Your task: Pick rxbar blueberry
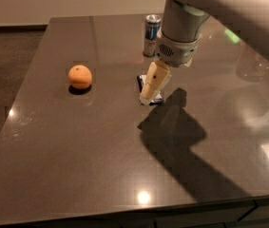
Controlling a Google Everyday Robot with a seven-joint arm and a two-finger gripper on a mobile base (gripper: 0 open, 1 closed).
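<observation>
Over the middle of the table, the gripper (147, 96) hangs tilted, tip low, its cream, smooth, tapered end right over the rxbar blueberry (157, 99). It is wide open and holding nothing. The bar lies flat beneath it, mostly hidden, with dark blue wrapper edges and some of its white middle showing. Above the gripper is the arm's (181, 27) pale grey, rounded wrist with a small vent grille. Behind stands an upright blue-and-silver can (152, 32), its print unreadable. A round, matt orange (80, 76) sits well to the left. The table (77, 165) is dark, glossy and stone-like, mirroring lamps and carrying the arm's shadow (172, 127). Brown carpet (5, 56) and a pale wall (53, 4) lie beyond.
</observation>
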